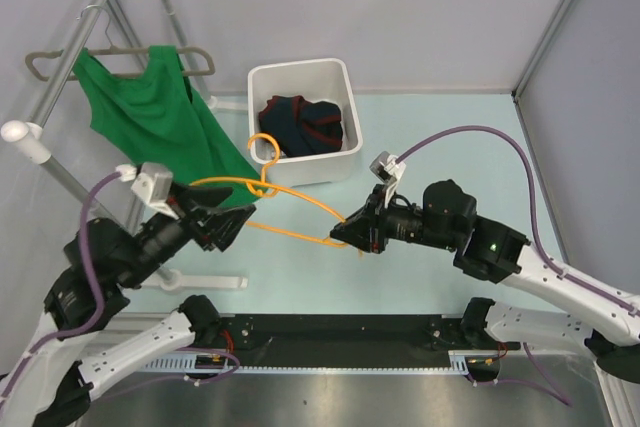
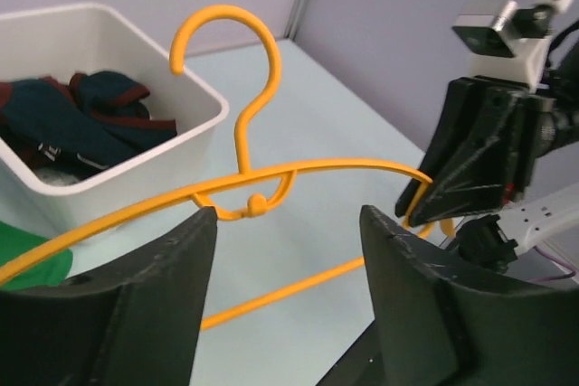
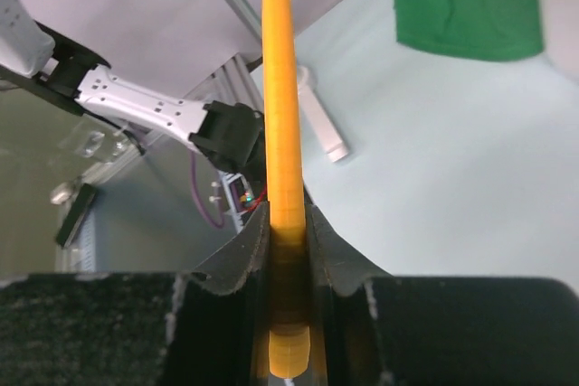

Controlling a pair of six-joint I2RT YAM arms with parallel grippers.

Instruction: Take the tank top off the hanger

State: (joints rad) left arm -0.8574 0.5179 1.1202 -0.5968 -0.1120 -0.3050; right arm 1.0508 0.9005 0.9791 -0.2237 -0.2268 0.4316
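Note:
The bright green tank top [image 1: 150,112] hangs on the thin grey-beige hanger [image 1: 200,64] on the rack at the far left. A strip of it shows in the left wrist view [image 2: 27,258] and its hem in the right wrist view [image 3: 461,2]. Neither gripper touches it. My right gripper [image 1: 352,234] is shut on the end of an orange hanger [image 1: 300,202], held above the table; the grip shows in the right wrist view [image 3: 288,223]. My left gripper [image 1: 240,219] is open beside the orange hanger's other side [image 2: 288,221], just below the tank top's hem.
A white bin [image 1: 300,69] at the back middle holds a dark navy garment with red stripes [image 1: 300,125]; the orange hanger's hook [image 1: 263,152] is by its front corner. The rack's metal poles [image 1: 60,77] and white foot [image 1: 200,282] stand at the left.

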